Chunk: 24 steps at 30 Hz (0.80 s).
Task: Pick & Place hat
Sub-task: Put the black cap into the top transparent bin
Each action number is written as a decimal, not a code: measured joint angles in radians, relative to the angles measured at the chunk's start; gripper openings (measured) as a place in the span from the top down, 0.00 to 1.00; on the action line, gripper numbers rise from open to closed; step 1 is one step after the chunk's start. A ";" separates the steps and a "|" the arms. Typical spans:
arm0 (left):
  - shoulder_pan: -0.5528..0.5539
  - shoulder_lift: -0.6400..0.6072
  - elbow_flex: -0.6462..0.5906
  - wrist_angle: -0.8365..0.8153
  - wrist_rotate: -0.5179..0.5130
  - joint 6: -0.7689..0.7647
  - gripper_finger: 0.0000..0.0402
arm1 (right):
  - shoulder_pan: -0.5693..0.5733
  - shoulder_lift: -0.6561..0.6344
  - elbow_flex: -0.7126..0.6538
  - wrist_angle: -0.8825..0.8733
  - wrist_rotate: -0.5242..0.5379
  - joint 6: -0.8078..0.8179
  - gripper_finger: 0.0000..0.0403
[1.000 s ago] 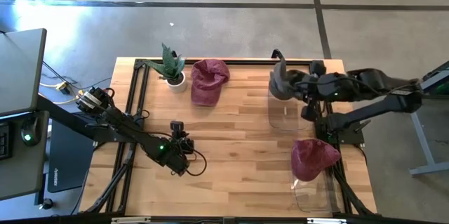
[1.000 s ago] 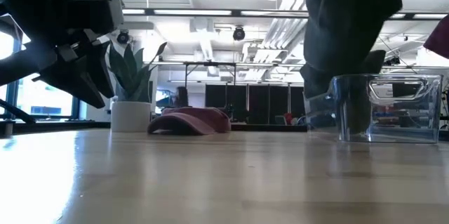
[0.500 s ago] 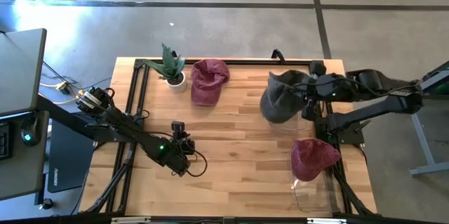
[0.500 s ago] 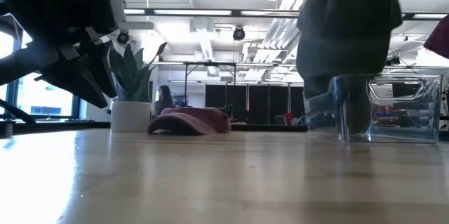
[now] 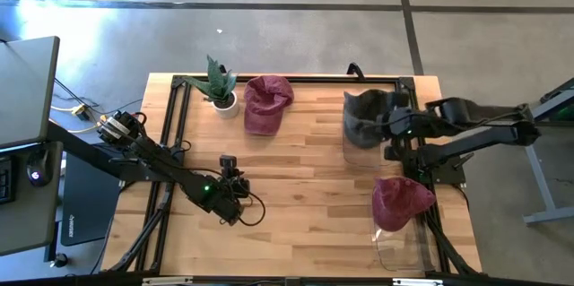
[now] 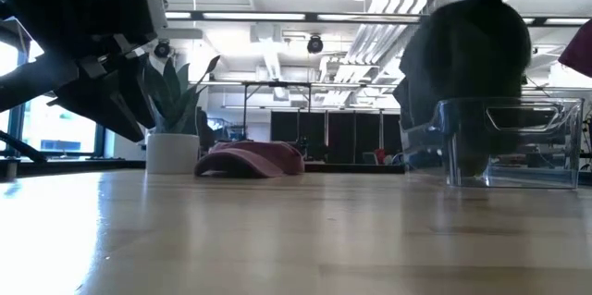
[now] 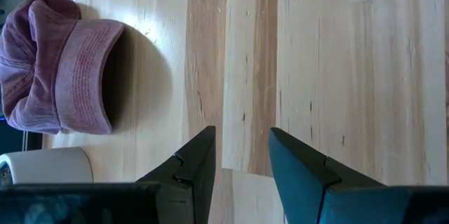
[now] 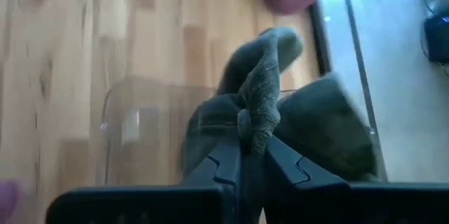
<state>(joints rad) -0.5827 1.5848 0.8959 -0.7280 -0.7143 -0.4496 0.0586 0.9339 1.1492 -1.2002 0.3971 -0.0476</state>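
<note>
A dark grey hat (image 5: 363, 114) hangs over a clear box (image 5: 361, 147) at the table's far right, with my right gripper (image 5: 392, 125) shut on it. In the low view the grey hat (image 6: 467, 55) reaches down behind the box's wall (image 6: 546, 142). A maroon hat (image 5: 267, 102) lies on the table at the far middle, crown up. Another maroon hat (image 5: 402, 201) sits on a second clear box (image 5: 395, 246) at the near right. My left gripper (image 5: 231, 192) hovers open over bare wood at the near left, fingers (image 7: 242, 161) with nothing between them. My right gripper pinches a bunched fold of the grey hat's fabric (image 8: 258, 122) between its two fingers (image 8: 228, 164). The fingers slant down from the table's right side. The hat hangs slack below them, its lower part within the clear box's walls (image 8: 123, 122).
A small potted plant (image 5: 218, 89) in a white pot stands at the far left, beside the maroon hat. Black frame rails (image 5: 170, 134) run along the table's left and right sides. Bare wood lies open in the table's middle (image 5: 305, 187).
My right gripper has sunk toward the clear box and rolled, still shut on the grey hat. The hat, bunched narrow and high above the box, has swung, spread out and come down, and its lower part now hangs inside the box.
</note>
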 joint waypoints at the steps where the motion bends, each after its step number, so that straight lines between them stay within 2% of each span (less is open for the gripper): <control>1: 0.000 0.000 0.000 0.001 0.000 0.000 0.68 | 0.000 0.000 -0.026 0.008 -0.004 -0.017 0.93; 4: 0.000 0.000 0.000 0.003 0.000 0.000 0.68 | 0.000 0.000 -0.112 0.027 0.046 -0.061 0.92; 13: 0.000 0.000 0.000 0.005 0.000 0.000 0.68 | 0.000 0.000 -0.270 0.180 0.364 -0.295 0.93; 17: 0.000 0.000 0.000 0.011 0.000 0.007 0.68 | -0.020 0.000 -0.300 0.228 0.424 -0.361 0.89; 22: 0.000 0.000 0.000 0.032 0.001 0.020 0.68 | -0.086 0.000 -0.368 0.299 0.435 -0.389 0.87; 24: 0.000 0.000 0.000 0.035 0.004 0.025 0.68 | -0.108 0.000 -0.403 0.360 0.481 -0.429 0.85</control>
<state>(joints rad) -0.5827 1.5848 0.8959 -0.6934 -0.7101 -0.4248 -0.0490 0.9337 0.7465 -0.8405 0.8785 -0.4764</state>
